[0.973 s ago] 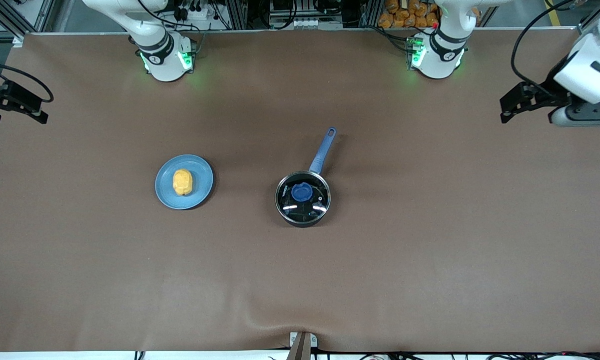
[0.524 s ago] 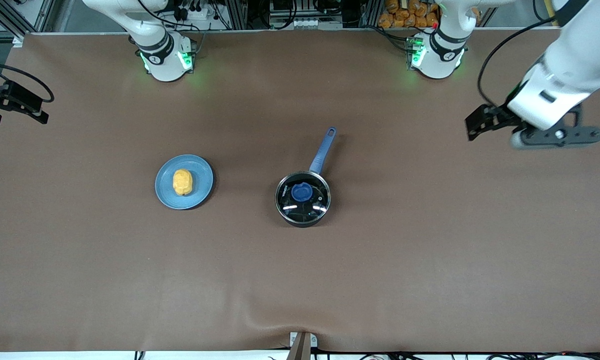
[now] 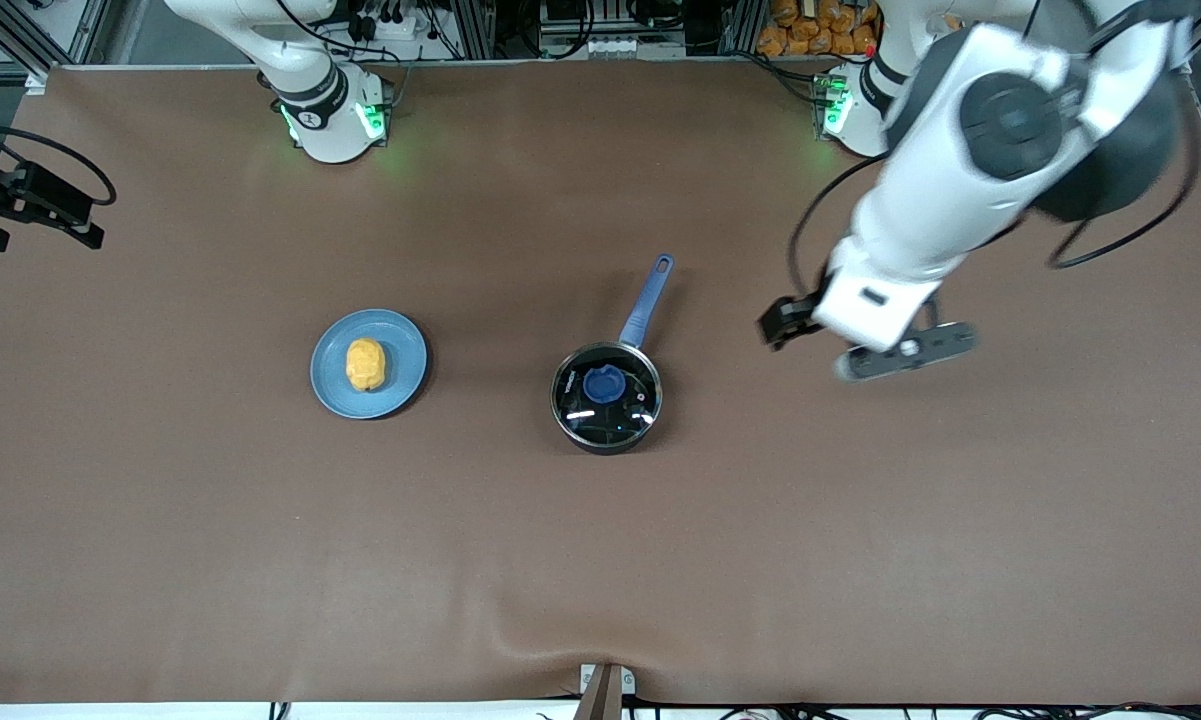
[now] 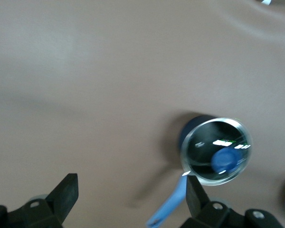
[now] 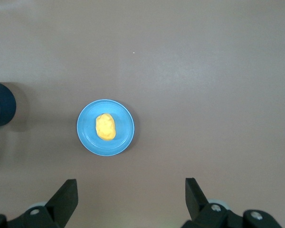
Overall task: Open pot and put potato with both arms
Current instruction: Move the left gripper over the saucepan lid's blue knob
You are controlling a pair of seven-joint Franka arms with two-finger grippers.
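Observation:
The black pot [image 3: 606, 420] stands mid-table with its glass lid [image 3: 628, 410] on; the lid has a blue knob [image 3: 605, 383]. Its slate-blue handle [image 3: 646, 300] points toward the robot bases. The yellow-orange potato [image 3: 365, 364] lies on a round blue plate [image 3: 405, 355] toward the right arm's end. My left gripper [image 3: 782, 325] is open and empty above the table beside the pot, at the left arm's end. Its wrist view shows the pot [image 4: 216, 151] and handle [image 4: 168, 209]. My right gripper [image 3: 32, 225] is open and empty, waiting high at the table's end. Its wrist view shows the potato [image 5: 105, 127].
The brown table cover [image 3: 600, 560] has a small wrinkle at the edge nearest the front camera. The two arm bases [image 3: 330, 115] stand along the farthest edge. The plate [image 5: 126, 128] and part of the pot [image 5: 0, 104] show in the right wrist view.
The left arm has swung in from the left arm's end of the table toward the pot, with its gripper open. The right arm has barely moved. The pot and potato have not moved.

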